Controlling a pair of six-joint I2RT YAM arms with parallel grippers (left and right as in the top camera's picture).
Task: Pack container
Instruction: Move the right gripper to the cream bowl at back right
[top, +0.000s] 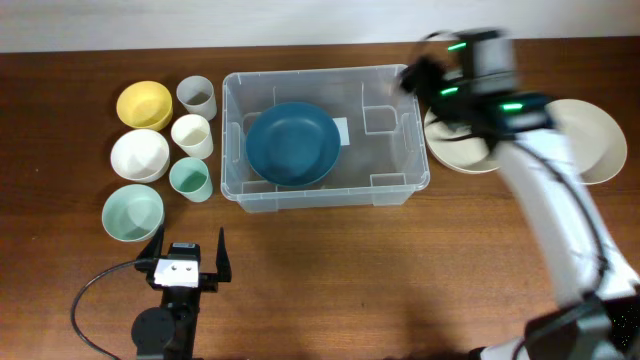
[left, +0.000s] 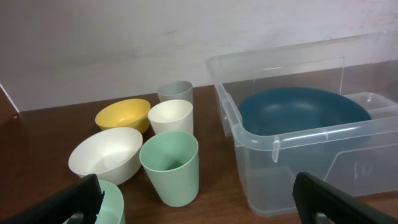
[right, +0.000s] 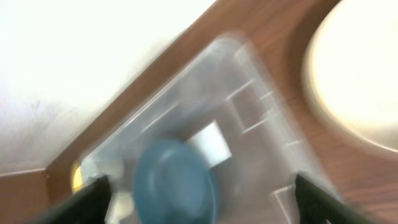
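The clear container (top: 388, 150) stands at the middle back of the table, with a dark blue bowl (top: 292, 143) lying in its left half. My right gripper (top: 416, 77) hovers, blurred, above the tub's far right corner. In its wrist view the right gripper (right: 202, 208) is open and empty, looking down on the container (right: 261, 143) and the blue bowl (right: 174, 180). My left gripper (top: 186, 258) is open near the front left, and in its wrist view the left gripper (left: 199, 211) faces the container (left: 273, 140) and a green cup (left: 171, 167).
Left of the tub are a yellow bowl (top: 144, 104), grey cup (top: 197, 95), white cup (top: 192, 135), white bowl (top: 139, 155), green cup (top: 190, 179) and pale green bowl (top: 132, 212). Two cream plates (top: 462, 150) (top: 595, 140) lie to the right.
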